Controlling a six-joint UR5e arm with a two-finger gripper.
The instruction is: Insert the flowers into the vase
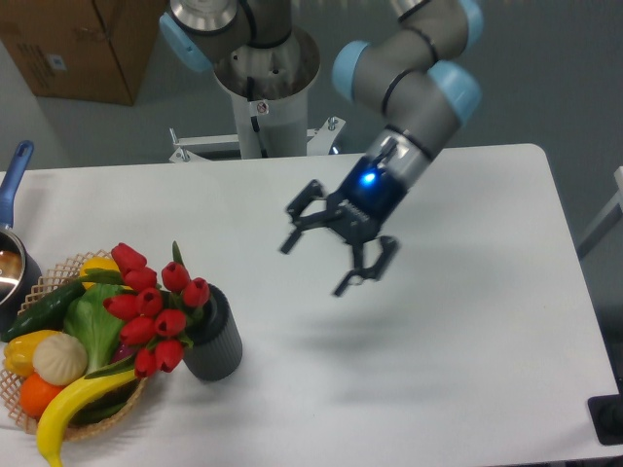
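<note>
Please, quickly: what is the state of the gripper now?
Gripper: open, holding nothing, raised above the table, apart from the flowers in the vase.
</note>
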